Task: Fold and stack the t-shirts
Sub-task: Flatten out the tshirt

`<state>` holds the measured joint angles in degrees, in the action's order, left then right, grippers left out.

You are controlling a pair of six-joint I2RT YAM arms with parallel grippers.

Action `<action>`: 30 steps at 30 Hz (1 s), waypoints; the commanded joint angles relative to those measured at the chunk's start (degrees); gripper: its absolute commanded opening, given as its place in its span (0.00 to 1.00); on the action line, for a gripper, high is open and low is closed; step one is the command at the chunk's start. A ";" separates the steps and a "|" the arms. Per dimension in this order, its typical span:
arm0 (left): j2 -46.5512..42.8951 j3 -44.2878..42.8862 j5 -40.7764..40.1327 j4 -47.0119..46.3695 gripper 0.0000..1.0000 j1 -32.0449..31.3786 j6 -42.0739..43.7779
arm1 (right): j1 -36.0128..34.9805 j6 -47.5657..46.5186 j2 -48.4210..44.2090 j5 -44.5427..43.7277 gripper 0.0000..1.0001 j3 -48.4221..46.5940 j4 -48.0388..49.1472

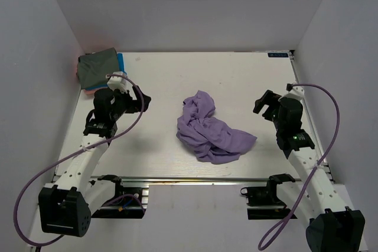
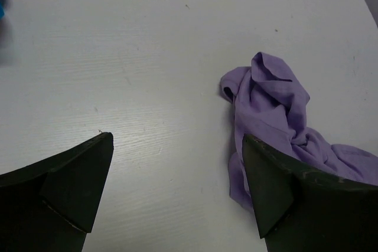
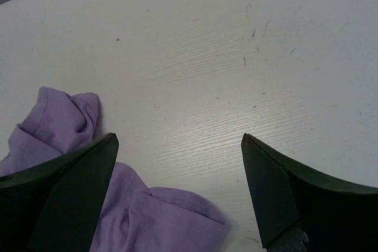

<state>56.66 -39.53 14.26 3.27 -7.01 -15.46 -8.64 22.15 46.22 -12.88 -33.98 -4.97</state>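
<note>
A lavender-purple t-shirt (image 1: pixel 209 129) lies crumpled in a heap in the middle of the white table. It also shows in the left wrist view (image 2: pixel 277 104) and in the right wrist view (image 3: pixel 159 216). A folded olive-grey shirt (image 1: pixel 97 68) lies on a bright blue one (image 1: pixel 120 61) at the far left corner; a pink edge (image 1: pixel 78 69) shows at the wall. My left gripper (image 1: pixel 142 100) is open and empty, left of the heap. My right gripper (image 1: pixel 263 103) is open and empty, right of the heap.
White walls close in the table (image 1: pixel 236 75) on the left, back and right. A metal rail (image 1: pixel 195 179) runs along the near edge. Purple cables loop beside both arms.
</note>
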 commanded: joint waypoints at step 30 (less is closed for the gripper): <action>38.61 -19.71 5.34 2.53 0.70 -26.22 2.63 | -0.23 0.61 14.77 22.02 0.90 -0.22 -15.51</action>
<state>96.23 -57.12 21.10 5.17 -32.40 -13.28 -8.64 23.70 60.29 3.86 -35.83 -19.64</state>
